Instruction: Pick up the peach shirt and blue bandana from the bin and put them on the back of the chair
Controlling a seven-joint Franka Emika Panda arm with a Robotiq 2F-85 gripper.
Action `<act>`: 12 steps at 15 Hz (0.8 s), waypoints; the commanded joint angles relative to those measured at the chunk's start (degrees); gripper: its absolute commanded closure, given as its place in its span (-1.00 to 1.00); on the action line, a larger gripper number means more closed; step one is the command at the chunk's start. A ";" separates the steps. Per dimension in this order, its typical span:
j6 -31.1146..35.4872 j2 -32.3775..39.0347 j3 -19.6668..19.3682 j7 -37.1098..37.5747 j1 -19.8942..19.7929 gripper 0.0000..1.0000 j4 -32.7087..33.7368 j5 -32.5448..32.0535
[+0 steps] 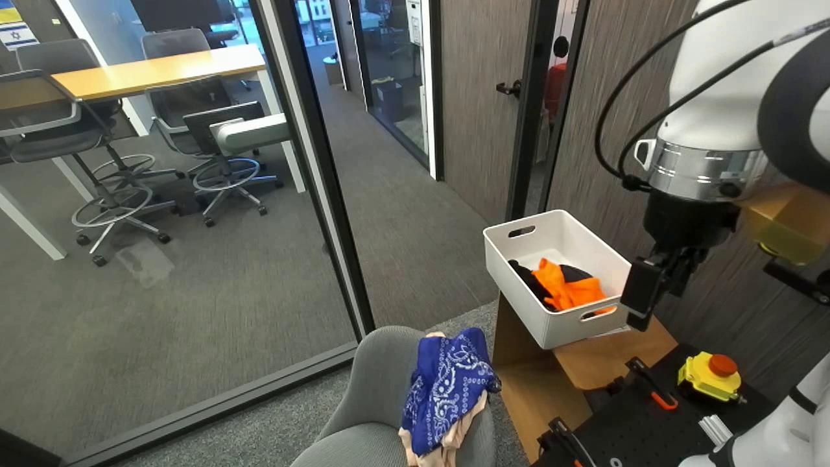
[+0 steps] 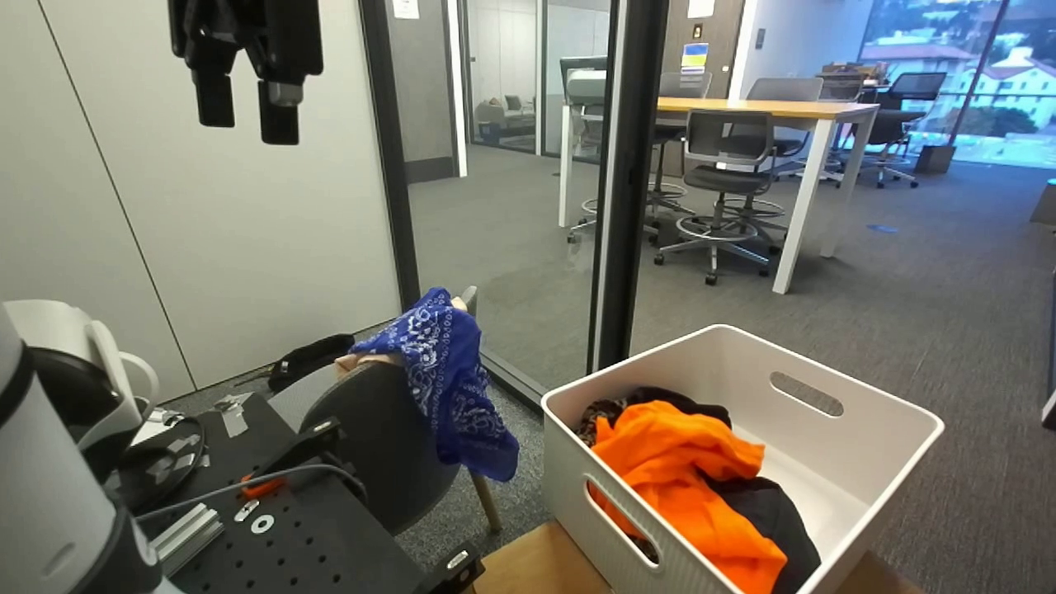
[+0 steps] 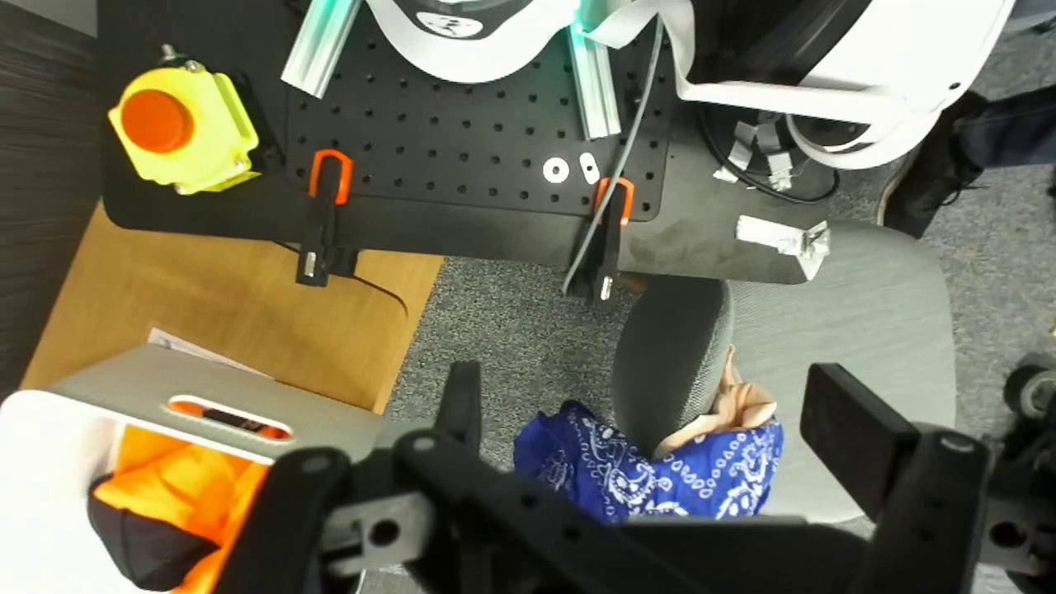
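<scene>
The blue bandana (image 1: 450,389) hangs over the back of the grey chair (image 1: 382,376), on top of the peach shirt (image 1: 457,443). In an exterior view the bandana (image 2: 450,379) drapes down the rear of the chair back (image 2: 371,445), with a bit of peach shirt (image 2: 378,360) beneath. My gripper (image 3: 656,404) is open and empty. In the wrist view the bandana (image 3: 652,478) and shirt (image 3: 734,408) show between its fingers, apart from them. The gripper (image 2: 247,120) is high above the chair and table. The white bin (image 1: 519,285) holds orange cloth (image 1: 570,288) and black cloth.
The bin (image 3: 330,421) stands on a wooden stand (image 3: 322,322) beside the black robot table (image 3: 495,177). The table carries a yellow emergency stop (image 3: 177,132), clamps and a cable. A glass wall with a dark frame (image 2: 627,181) stands behind the chair and bin.
</scene>
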 commanded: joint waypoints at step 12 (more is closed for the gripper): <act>-0.18 -1.89 1.19 -0.18 -6.03 -1.00 -1.82 -1.89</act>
